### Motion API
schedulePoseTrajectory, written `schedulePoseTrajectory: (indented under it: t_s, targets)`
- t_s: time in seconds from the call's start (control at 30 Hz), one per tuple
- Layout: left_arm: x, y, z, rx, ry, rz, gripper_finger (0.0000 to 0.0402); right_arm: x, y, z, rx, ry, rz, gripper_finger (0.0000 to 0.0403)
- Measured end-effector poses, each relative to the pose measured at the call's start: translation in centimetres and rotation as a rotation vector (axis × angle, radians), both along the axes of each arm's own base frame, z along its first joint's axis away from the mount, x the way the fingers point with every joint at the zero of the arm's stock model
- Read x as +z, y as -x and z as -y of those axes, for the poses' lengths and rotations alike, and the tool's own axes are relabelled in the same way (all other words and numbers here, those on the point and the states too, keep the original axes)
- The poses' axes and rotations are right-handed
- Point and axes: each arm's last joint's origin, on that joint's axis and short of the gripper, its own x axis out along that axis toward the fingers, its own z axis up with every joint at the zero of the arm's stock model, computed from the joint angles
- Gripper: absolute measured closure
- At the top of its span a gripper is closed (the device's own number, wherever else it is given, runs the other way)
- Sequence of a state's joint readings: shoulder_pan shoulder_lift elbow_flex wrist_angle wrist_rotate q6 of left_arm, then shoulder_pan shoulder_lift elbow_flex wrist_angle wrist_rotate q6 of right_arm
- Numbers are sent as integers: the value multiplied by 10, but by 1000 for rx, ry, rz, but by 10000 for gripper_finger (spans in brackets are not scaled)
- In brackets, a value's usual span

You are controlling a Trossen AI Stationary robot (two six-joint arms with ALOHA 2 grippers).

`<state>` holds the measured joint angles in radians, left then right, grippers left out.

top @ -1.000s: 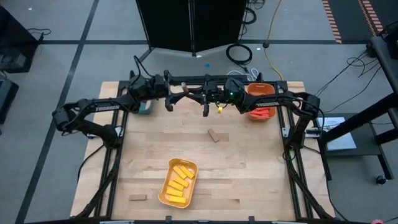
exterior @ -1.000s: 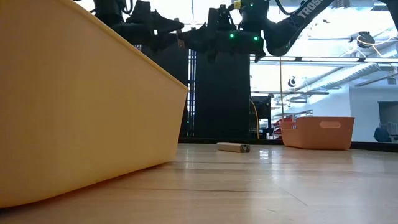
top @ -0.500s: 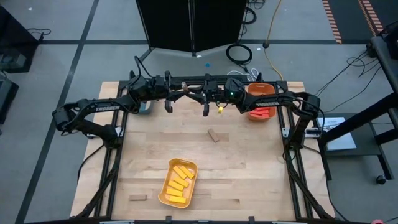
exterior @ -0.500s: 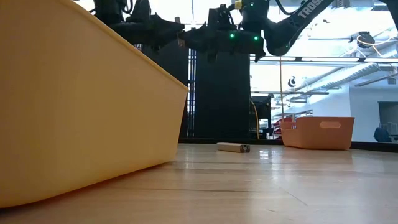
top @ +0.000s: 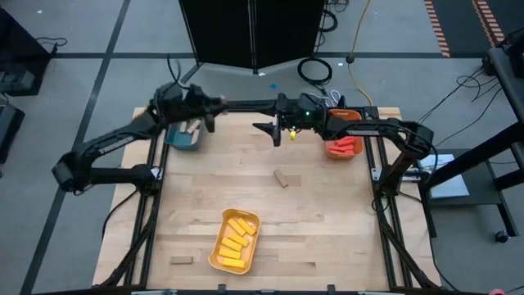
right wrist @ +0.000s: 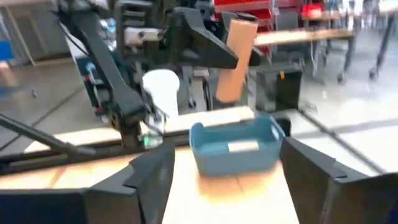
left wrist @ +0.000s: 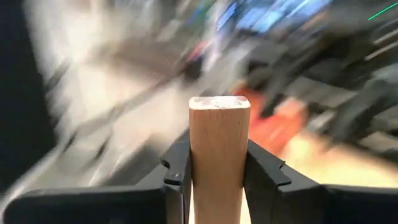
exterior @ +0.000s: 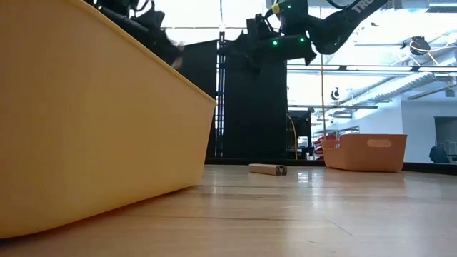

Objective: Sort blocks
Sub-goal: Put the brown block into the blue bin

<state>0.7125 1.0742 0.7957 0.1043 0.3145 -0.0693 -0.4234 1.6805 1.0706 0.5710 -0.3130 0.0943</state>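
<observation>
Left claw pinching a plain tan wooden block above the teal tray, right claw spread

Both wrist views show the left gripper [left wrist: 217, 171] clamped on the tan wooden block [left wrist: 219, 149], standing between its fingers; from above, that gripper [top: 199, 123] hangs over the teal rectangular tray [top: 182, 139]. The right gripper [top: 270, 131] hovers empty, fingers apart, over the pale wooden table [top: 327, 221], where another tan block [top: 282, 178] lies beyond the yellow tray [top: 234, 239] of yellow bars; dark cabinet behind

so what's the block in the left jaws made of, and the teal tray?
Block: looks like plain unfinished wood, tan and matte with faint grain and a rough-cut end face. Teal tray: probably moulded plastic, with uniform colour, smooth thin walls and rounded corners; the blurred view leaves the finish open.
</observation>
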Motion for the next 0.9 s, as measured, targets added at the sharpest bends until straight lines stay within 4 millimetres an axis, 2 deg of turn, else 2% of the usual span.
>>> schedulePoseTrajectory:
  t_s: [0.17,0.3,0.4,0.57,0.77,0.83,0.9]
  targets:
    - [-7,35,-13,345,233,-319,316,-5,4,-2,2,-56,-99,157]
    - [-25,59,-19,561,367,-473,316,-15,2,-11,25,-103,-193,159]
    - [-36,72,-25,643,441,-524,316,-22,1,-21,42,-173,-260,161]
    - [-48,83,-38,710,513,-562,316,-31,-2,-43,86,-247,-363,162]
    - [-67,78,-50,655,552,-656,314,-39,-7,-80,181,-254,-465,162]
    - [-73,77,-54,631,550,-705,279,-41,-8,-93,211,-261,-488,162]
    - [-78,75,-57,633,564,-727,225,-42,-9,-106,217,-277,-515,163]
